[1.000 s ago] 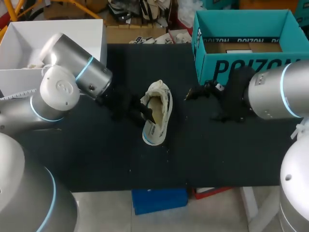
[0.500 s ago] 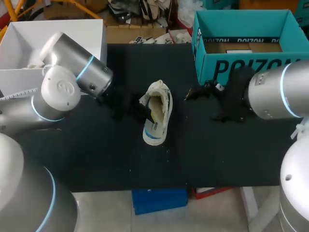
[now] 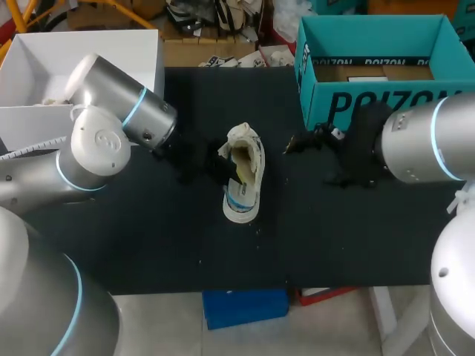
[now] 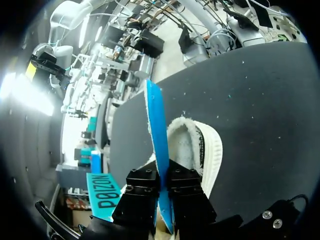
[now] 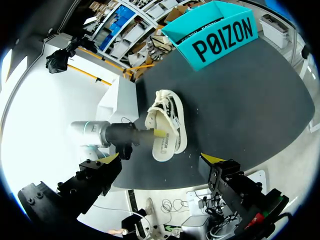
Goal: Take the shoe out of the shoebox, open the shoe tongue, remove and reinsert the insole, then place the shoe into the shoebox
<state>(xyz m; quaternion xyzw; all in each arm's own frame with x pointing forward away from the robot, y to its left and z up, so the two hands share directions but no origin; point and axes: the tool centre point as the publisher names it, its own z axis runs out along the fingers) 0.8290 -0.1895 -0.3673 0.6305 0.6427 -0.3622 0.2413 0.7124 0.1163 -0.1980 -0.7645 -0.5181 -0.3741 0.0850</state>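
Here the left tool (image 4: 164, 182), pinching the insole (image 4: 154, 120) on edge, sits over the shoe (image 4: 205, 150), whose length runs straight ahead; the spread right tool (image 5: 162, 158) hangs well apart.

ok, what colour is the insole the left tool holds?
Blue insole, with a whitish edge; clearest in the left wrist view.

A matte black counter (image 3: 148, 245) spans the head view from 9 to 3 o'clock, with its near edge running straight across toward 6 o'clock and its far edge toward 12. A few pale specks (image 3: 199, 261) dot the surface near 6 o'clock. Soft, even light falls over it
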